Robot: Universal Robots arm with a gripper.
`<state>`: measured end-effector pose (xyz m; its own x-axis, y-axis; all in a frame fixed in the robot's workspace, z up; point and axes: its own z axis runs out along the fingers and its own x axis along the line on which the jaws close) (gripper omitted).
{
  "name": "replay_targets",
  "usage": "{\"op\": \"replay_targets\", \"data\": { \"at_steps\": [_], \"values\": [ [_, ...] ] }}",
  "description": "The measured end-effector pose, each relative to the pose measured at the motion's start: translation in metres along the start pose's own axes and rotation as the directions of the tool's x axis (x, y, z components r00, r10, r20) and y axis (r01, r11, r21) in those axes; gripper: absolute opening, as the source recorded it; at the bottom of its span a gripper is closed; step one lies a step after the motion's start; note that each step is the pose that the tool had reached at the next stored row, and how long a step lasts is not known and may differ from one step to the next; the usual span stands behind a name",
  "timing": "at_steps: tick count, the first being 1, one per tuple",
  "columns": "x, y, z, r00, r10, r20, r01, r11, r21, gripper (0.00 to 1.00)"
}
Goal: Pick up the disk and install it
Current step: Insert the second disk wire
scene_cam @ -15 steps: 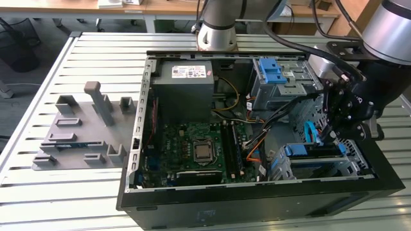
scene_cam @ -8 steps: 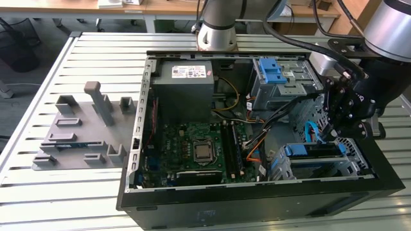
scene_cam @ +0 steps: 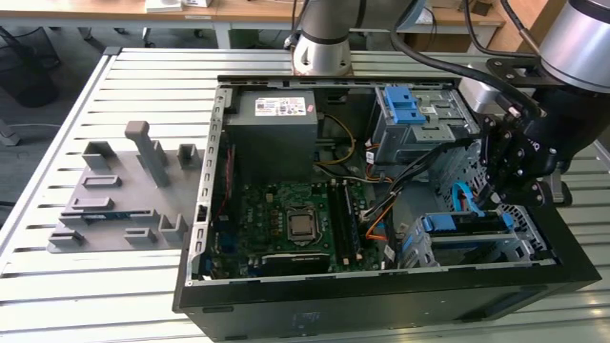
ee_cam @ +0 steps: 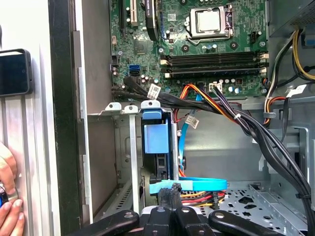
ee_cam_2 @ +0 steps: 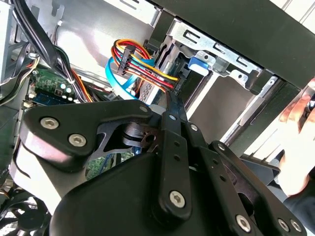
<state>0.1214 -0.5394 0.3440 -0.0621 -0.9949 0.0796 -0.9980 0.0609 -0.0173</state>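
One disk (ee_cam: pixel 156 140) sits upright in the lower drive cage (scene_cam: pixel 519 246).
End effector (ee_cam: pixel 171 194) clenched, empty, fingertips w/ the cables just beside disk's end; PC case (scene_cam: pixel 381 293) on worktop (scene_cam: pixel 143 107).

Silver-grey arm (scene_cam: pixel 583 39), black gripper (scene_cam: pixel 515 187) linkages with silver screws.

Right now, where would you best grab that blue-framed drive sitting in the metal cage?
Probably the blue-framed disk by its exposed blue plastic end, coming from the computer case's open side: grey metal cage walls flank it, leaving only that end free.
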Motion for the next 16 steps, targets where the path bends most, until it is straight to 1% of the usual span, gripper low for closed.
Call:
{"op": "replay_targets", "data": {
  "at_steps": [4,14,16],
  "values": [
    [0.0000,0.0000,-0.0007,1.0000,0.000,0.0000,0.000,1.0000,0.0000,0.11],
    [0.0011,-0.0003,-0.0219,1.0000,0.000,0.0000,0.000,1.0000,-0.0009,0.11],
    [0.0013,-0.0004,-0.0246,1.0000,0.000,-0.0001,0.000,1.0000,-0.0009,0.11]
  ]
}}
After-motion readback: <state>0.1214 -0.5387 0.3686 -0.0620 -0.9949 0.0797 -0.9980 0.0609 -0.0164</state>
